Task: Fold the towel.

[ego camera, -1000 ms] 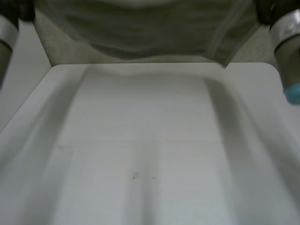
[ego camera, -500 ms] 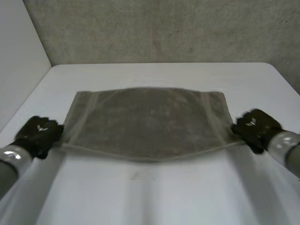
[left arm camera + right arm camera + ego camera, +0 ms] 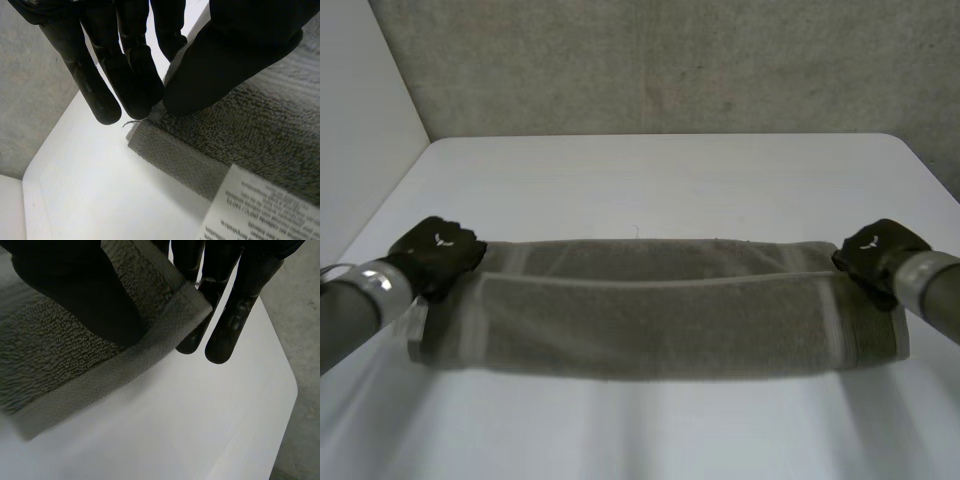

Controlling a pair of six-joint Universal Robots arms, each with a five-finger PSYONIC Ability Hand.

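Now, towel [image 3: 650, 310]: folded, on bench [image 3: 650, 180]
my left hand [image 3: 438, 255]: pinches far-left corner
my right hand [image 3: 875, 255]: pinches far-right corner

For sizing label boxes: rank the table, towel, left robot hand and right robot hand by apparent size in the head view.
1. table
2. towel
3. left robot hand and right robot hand: alike, unranked.

A white table [image 3: 660, 180] with a smooth, matte top and a rounded far right corner lies in the head view. Behind its far edge stands a grey, rough-textured wall [image 3: 670, 60], and a plain white panel [image 3: 360, 120] rises along the table's left side, meeting that wall in a corner beyond the tabletop.
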